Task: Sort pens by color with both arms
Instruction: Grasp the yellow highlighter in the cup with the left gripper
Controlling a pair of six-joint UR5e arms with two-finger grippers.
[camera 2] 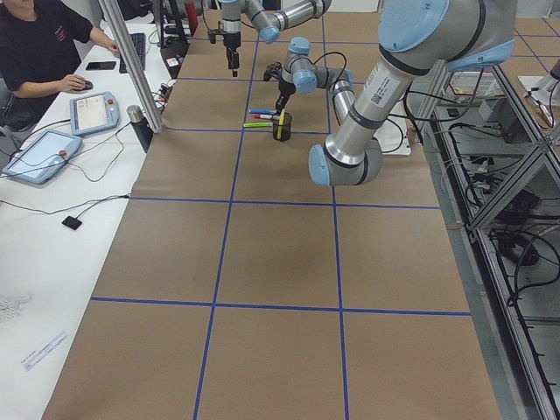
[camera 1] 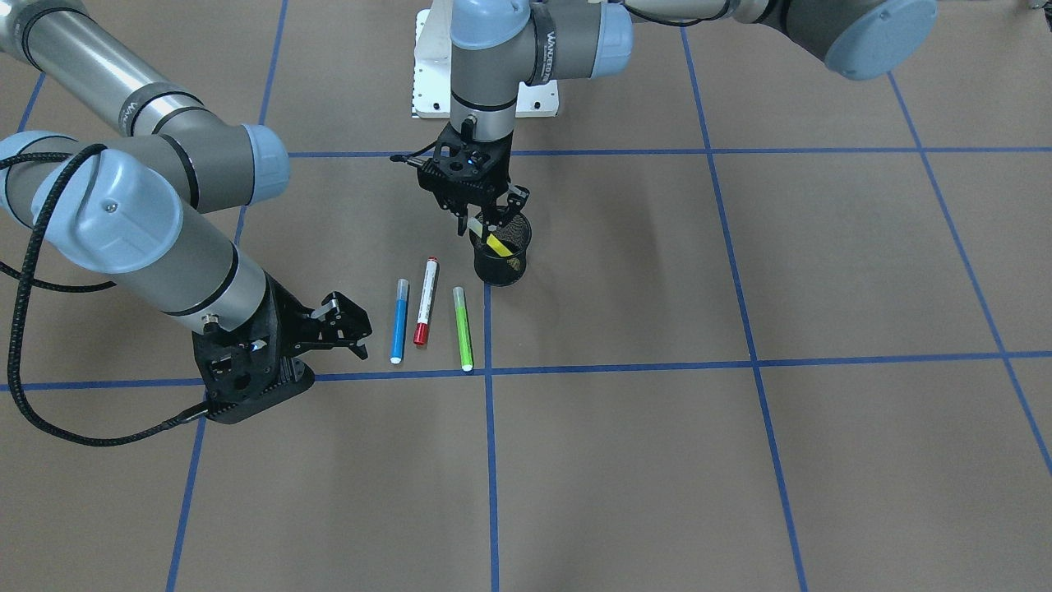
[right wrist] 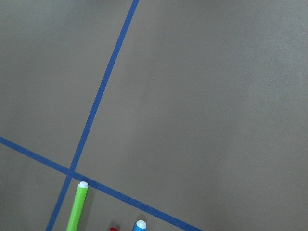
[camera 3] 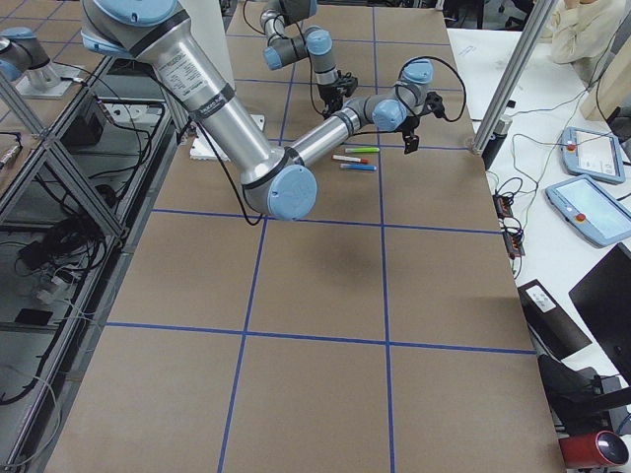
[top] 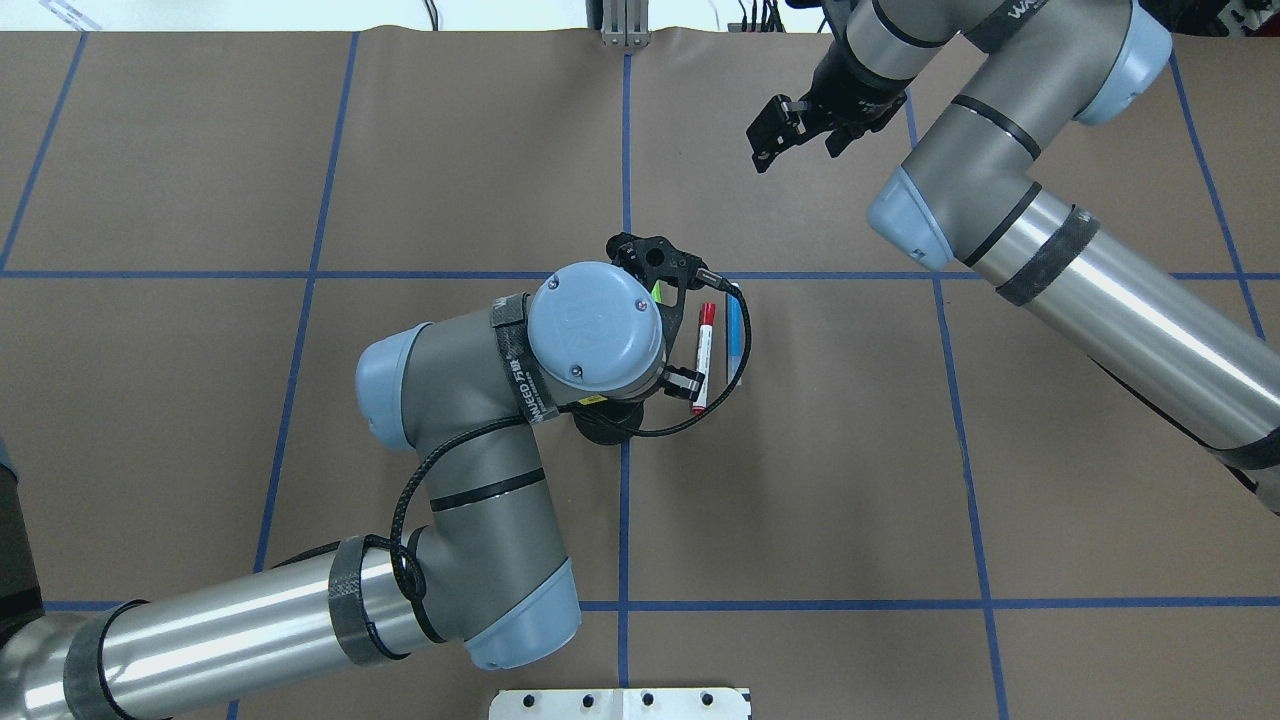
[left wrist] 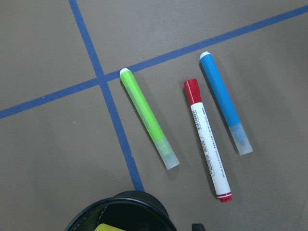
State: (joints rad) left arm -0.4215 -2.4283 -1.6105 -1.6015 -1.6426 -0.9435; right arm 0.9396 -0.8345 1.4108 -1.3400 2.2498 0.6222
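Observation:
A blue pen (camera 1: 399,321), a white pen with a red cap (camera 1: 426,301) and a green pen (camera 1: 463,327) lie side by side on the brown table. All three also show in the left wrist view: green (left wrist: 147,115), red (left wrist: 207,139), blue (left wrist: 224,108). A black mesh cup (camera 1: 503,261) stands beside them with a yellow pen (camera 1: 496,243) leaning in it. My left gripper (camera 1: 486,215) hangs just over the cup with its fingers spread around the pen's top. My right gripper (camera 1: 345,326) is open and empty, well above the table beside the blue pen.
Blue tape lines (camera 1: 489,460) cross the brown table cover. The white pedestal base (camera 1: 427,74) sits at the robot's side. A seated operator (camera 2: 39,44) and tablets (camera 2: 44,153) are at a side desk beyond the table's far edge.

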